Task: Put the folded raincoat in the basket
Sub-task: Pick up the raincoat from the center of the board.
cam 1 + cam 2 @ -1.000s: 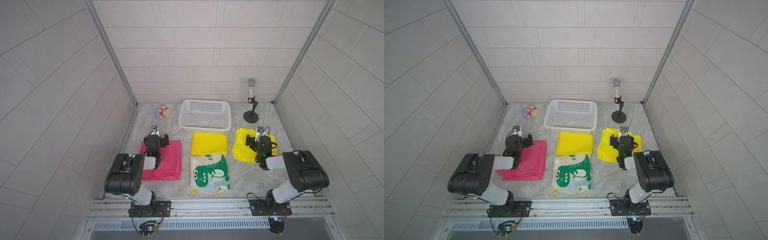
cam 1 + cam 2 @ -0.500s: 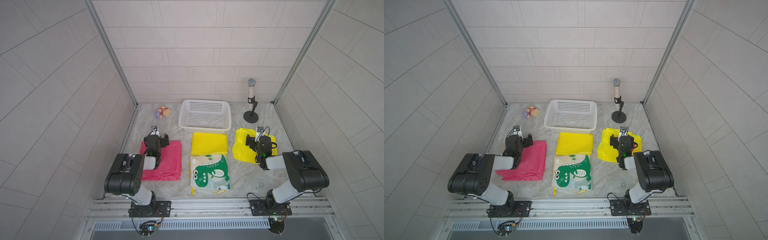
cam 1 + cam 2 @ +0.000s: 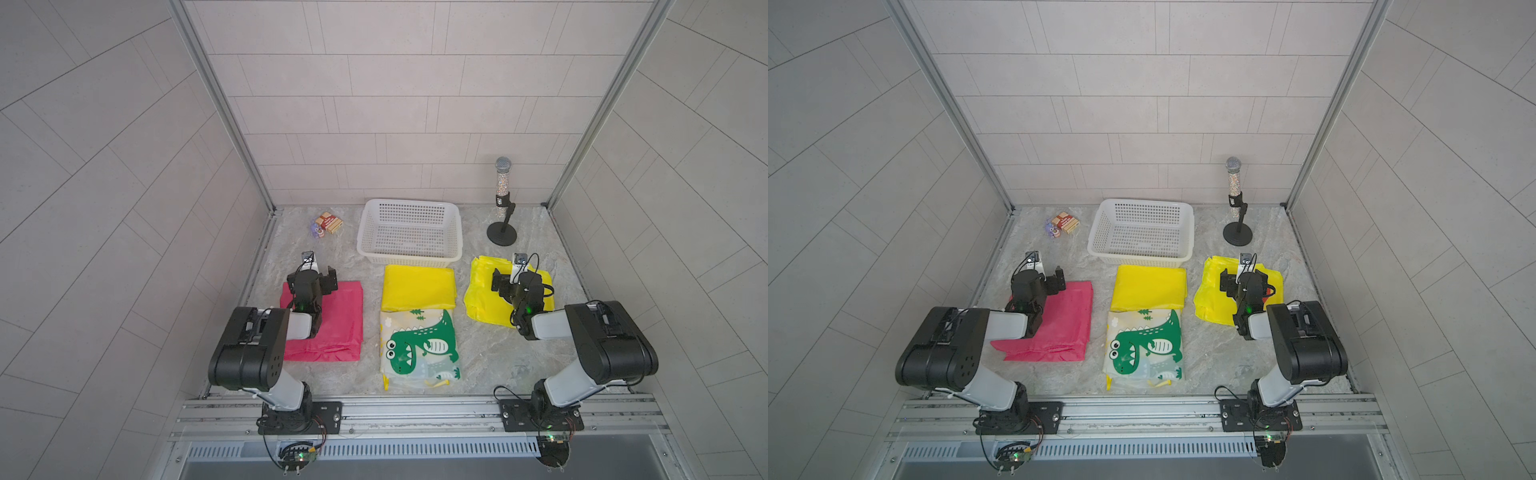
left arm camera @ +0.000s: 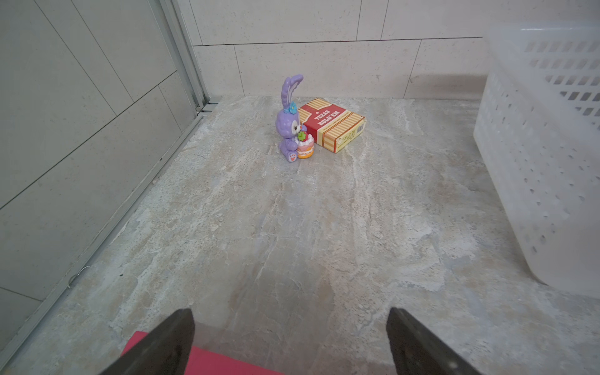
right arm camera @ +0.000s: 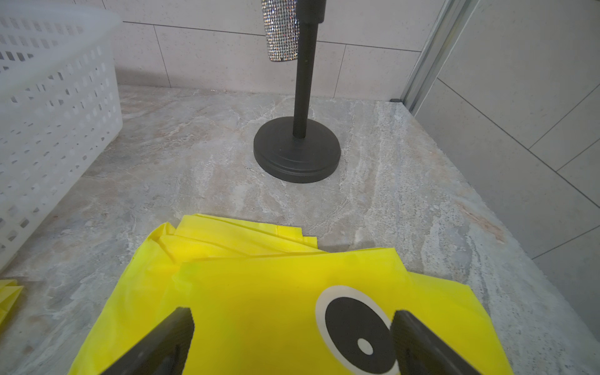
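Left jaws gape empty over a pink raincoat (image 3: 336, 328), right jaws likewise over a yellow raincoat (image 3: 482, 299), probably poised to pinch; basket (image 3: 409, 262) sits empty at the counter's (image 3: 490, 353) back edge.

We see a table (image 4: 292, 227) with a veined, matt stone look. The basket (image 3: 411, 261) is white, slightly translucent plastic. The pink raincoat (image 3: 336, 320) and yellow raincoat (image 3: 417, 291) look like thin, smooth, creased sheeting; the dinosaur raincoat (image 3: 419, 345) looks glossier. The microphone (image 5: 281, 32) handle glitters; its stand (image 5: 297, 149) is matt black. The bunny figure (image 4: 290, 126) is shiny plastic, the card box (image 4: 331, 125) printed cardboard.
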You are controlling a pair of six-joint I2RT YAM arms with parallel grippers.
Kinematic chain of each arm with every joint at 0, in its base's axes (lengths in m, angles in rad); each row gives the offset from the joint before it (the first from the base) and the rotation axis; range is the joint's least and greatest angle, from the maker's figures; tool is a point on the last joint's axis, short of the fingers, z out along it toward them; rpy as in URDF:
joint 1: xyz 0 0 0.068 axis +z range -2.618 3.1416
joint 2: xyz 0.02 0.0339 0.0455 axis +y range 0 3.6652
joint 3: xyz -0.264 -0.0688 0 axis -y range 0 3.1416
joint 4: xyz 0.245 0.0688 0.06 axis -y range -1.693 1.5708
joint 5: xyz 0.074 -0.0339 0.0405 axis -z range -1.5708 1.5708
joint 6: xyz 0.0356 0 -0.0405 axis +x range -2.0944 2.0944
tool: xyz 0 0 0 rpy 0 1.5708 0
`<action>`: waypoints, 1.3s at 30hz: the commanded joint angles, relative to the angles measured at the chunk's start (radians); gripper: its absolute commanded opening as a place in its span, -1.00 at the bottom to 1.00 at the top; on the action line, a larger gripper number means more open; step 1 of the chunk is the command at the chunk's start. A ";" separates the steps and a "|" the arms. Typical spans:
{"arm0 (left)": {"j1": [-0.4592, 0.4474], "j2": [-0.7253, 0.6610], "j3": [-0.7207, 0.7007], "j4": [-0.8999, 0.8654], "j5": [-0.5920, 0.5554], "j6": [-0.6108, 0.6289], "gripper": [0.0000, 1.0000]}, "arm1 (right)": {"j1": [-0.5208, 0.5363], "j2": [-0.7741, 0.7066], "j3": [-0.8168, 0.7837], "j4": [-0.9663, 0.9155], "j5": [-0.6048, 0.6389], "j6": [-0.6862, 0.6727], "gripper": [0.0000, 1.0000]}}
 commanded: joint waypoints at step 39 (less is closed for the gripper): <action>-0.044 -0.413 0.367 -1.349 0.384 -0.691 0.84 | 0.184 -0.500 0.374 -1.347 -0.229 0.588 0.88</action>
